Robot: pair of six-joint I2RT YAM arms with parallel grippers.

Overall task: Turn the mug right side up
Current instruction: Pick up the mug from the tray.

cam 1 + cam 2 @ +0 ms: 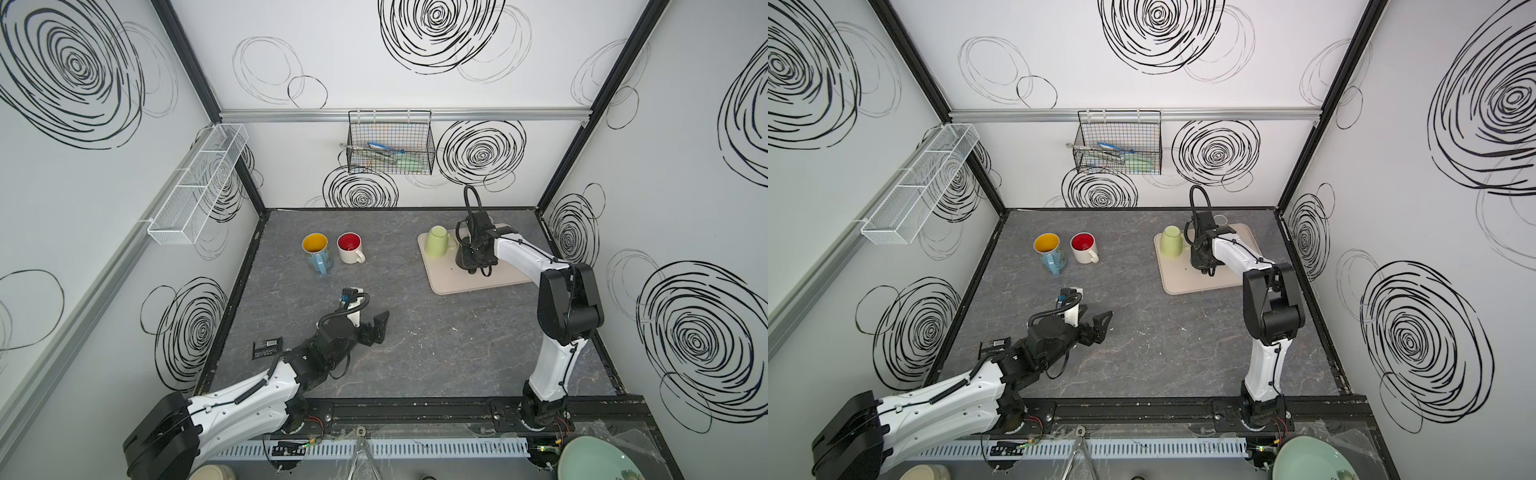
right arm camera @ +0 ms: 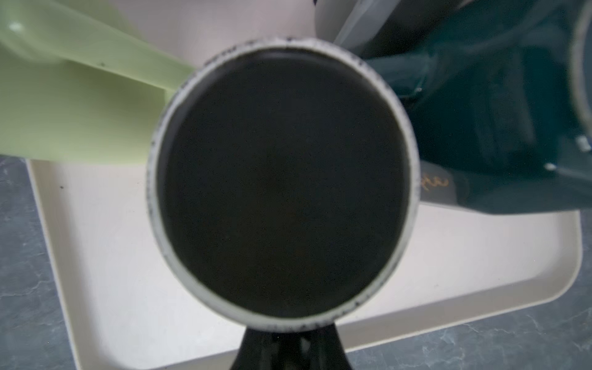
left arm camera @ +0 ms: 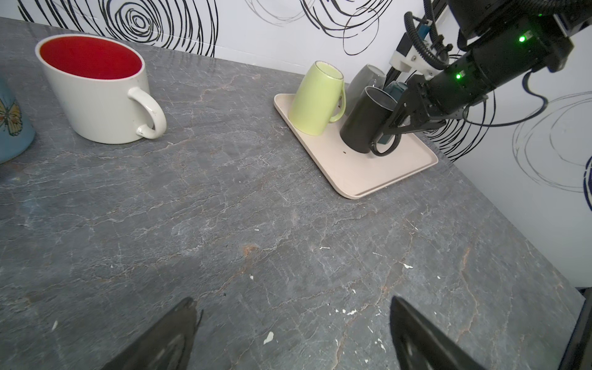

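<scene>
Black mug (image 2: 282,182) fills right wrist view: dark round base up, pale worn ring at edge; upside down on beige tray (image 3: 368,173), beside green mug (image 3: 315,99). Right gripper (image 3: 389,133) closed on its handle. Left gripper (image 3: 292,302) wide open, low over grey marbled tabletop (image 3: 224,208). White walls (image 1: 345,50), black swirls. Gold script on teal mug (image 2: 499,192), not readable.

On the tray (image 1: 465,284), the corner mug (image 1: 437,241) stands at the far left corner, the middle mug (image 3: 362,125) just right of it, perhaps two more mugs (image 3: 368,77) behind. Well left of the tray stand the outer mug (image 1: 316,247) and, nearer the tray, the inner mug (image 1: 350,246).
</scene>
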